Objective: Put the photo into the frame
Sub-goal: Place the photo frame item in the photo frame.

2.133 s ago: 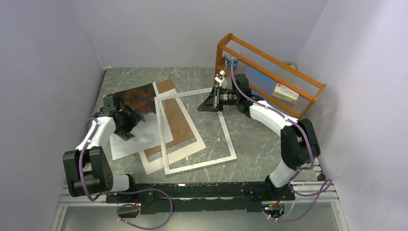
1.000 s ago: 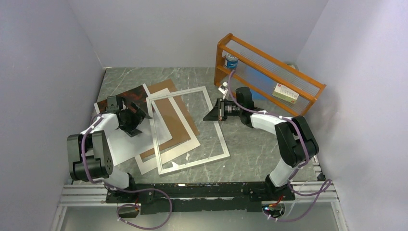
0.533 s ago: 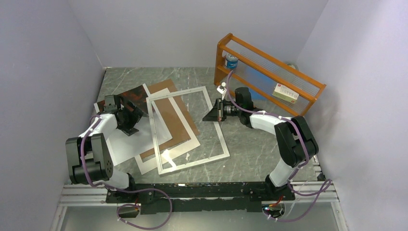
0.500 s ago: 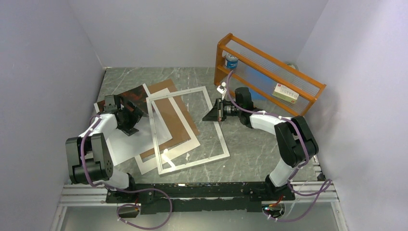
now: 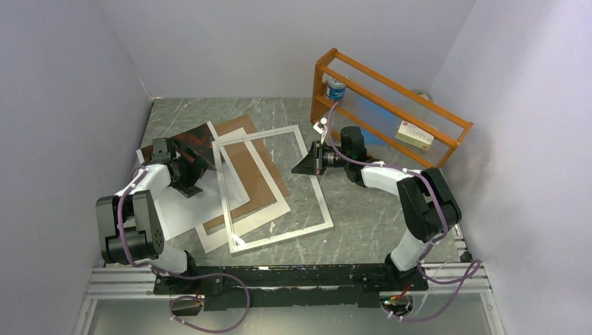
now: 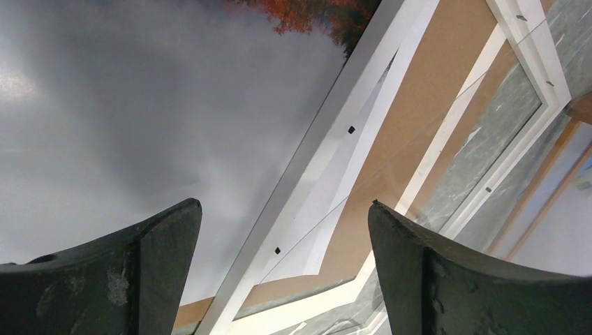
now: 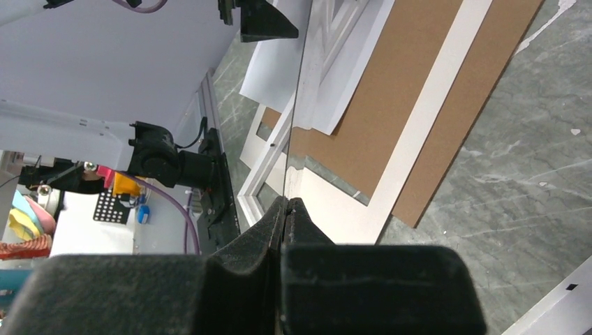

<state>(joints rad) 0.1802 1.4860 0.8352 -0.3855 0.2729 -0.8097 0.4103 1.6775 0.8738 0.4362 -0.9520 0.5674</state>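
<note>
While the photo (image 5: 183, 209) lies on the worktop (image 5: 363, 223), partly under the frame's (image 5: 279, 236) left rail, insertion remains undone. The left end effector (image 6: 283, 216) hovers wide open above it; the right end effector (image 7: 287, 202) is shut above the frame's right edge.

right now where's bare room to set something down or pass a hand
Bare table between the frame's right edge and the right arm; also the far strip between the photo and the back wall. Crowded left of centre: photo, brown board and frame overlap.
</note>
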